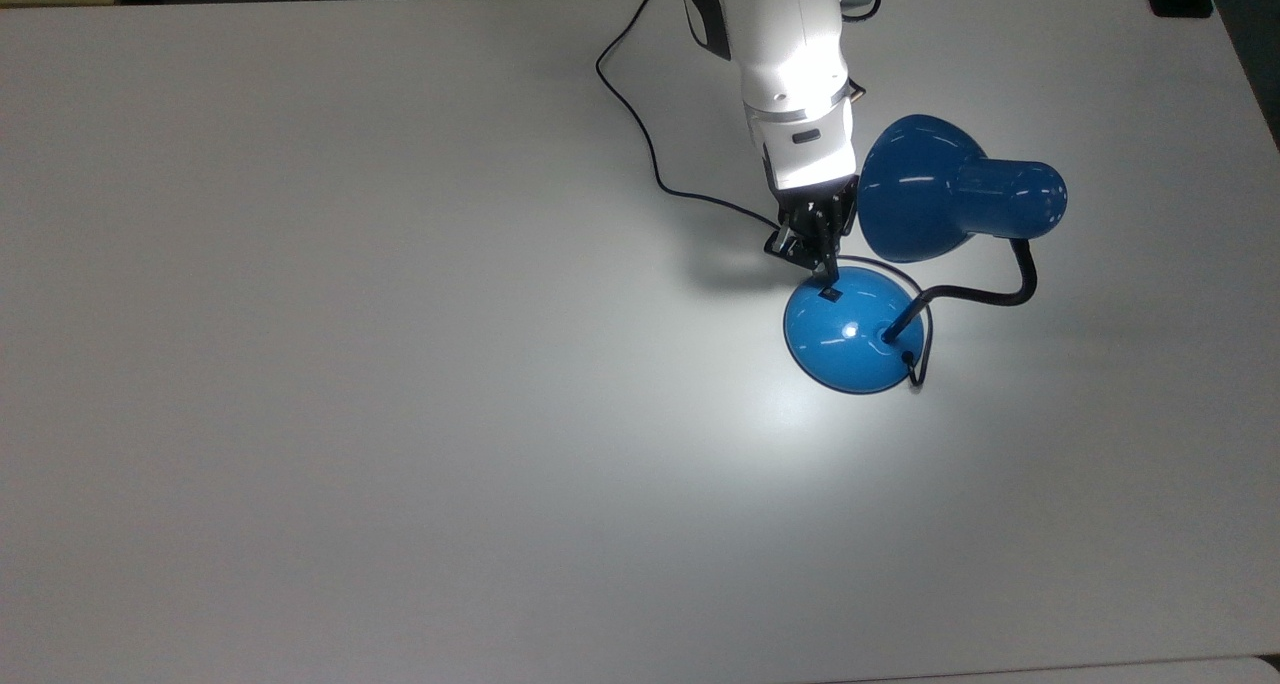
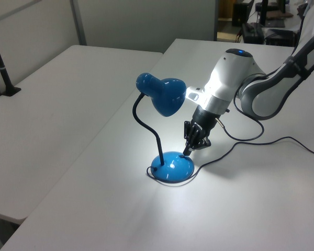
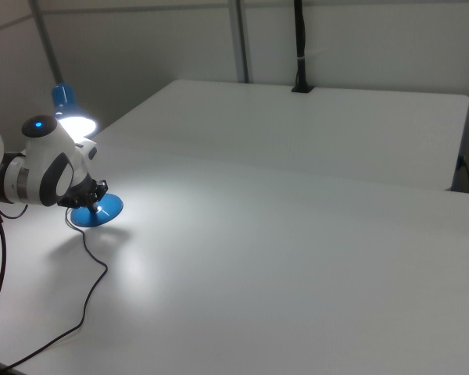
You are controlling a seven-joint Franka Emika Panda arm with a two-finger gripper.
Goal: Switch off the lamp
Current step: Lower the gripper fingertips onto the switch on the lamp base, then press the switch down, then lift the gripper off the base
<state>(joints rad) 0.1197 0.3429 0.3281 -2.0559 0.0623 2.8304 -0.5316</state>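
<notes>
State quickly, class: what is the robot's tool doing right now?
Tool: shut, holding nothing, its tip at the switch on the lamp base.

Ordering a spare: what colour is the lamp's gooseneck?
Black; the gooseneck shows best in the left view.

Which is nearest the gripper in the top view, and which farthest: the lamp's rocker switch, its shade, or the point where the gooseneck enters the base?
1. Rocker switch: right at the tip of the gripper, on the near slope of the base.
2. Shade: beside the gripper, to the top view's right.
3. Gooseneck entry: farthest, across the base.
</notes>
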